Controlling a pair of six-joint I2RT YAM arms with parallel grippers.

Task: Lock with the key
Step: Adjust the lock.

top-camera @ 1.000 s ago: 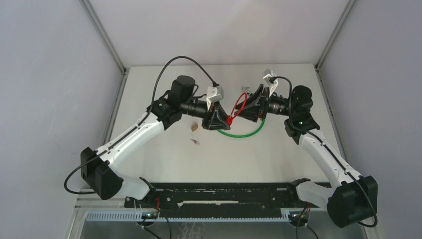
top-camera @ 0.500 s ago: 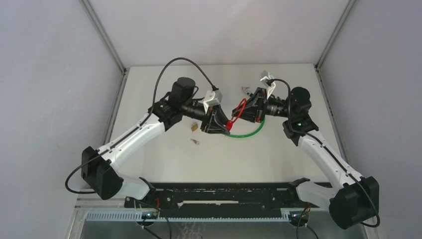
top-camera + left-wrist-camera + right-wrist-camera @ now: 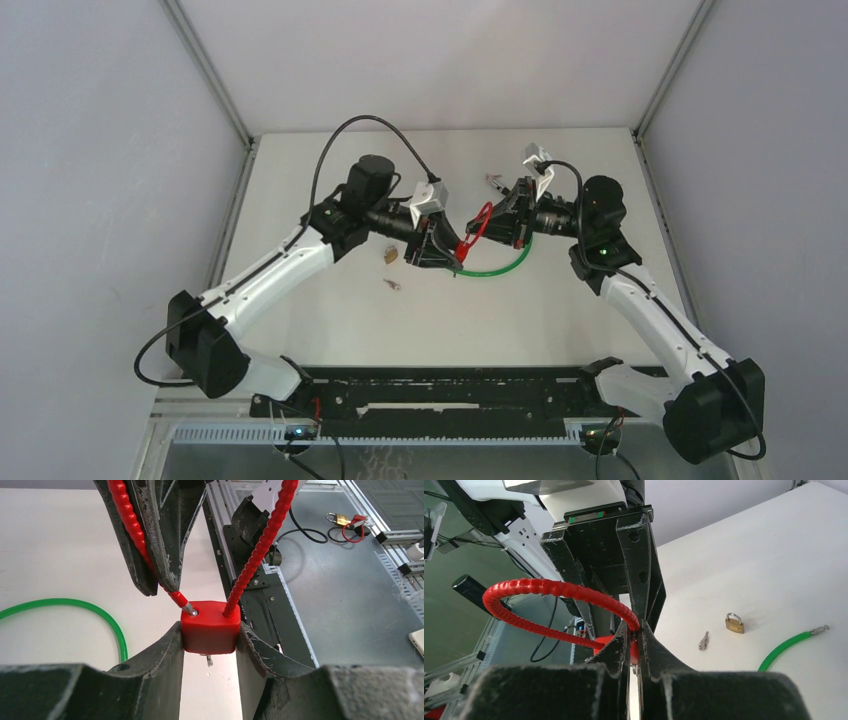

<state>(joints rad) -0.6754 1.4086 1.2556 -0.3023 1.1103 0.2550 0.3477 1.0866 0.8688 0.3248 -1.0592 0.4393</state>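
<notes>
Against the view one second earlier: on the white table [image 3: 330, 330], find the right arm [image 3: 650, 305] shifted slightly toward the left arm [image 3: 270, 275]. Find the right gripper [image 3: 634, 635] narrowed from half open to a tight pinch. Find no change at the left gripper [image 3: 450, 250]: set at a middling width, clamped on the two flat sides of the red lock [image 3: 209, 632].

Locate the lock raised above the middle of the table, between the two grippers. Note the right gripper's pinch on the red loop [image 3: 544, 587], just above its bare metal tip at the socket on top of the lock.

Materials and shapes:
- matte, flat table
- black, scuffed fingers [image 3: 150, 545]
- smooth, boxy plastic lock
- ribbed, rounded loop

Lying on the table: a glossy green cable [image 3: 495, 268], a small brass padlock [image 3: 734, 623], and a small metal key [image 3: 703, 640] near it.
</notes>
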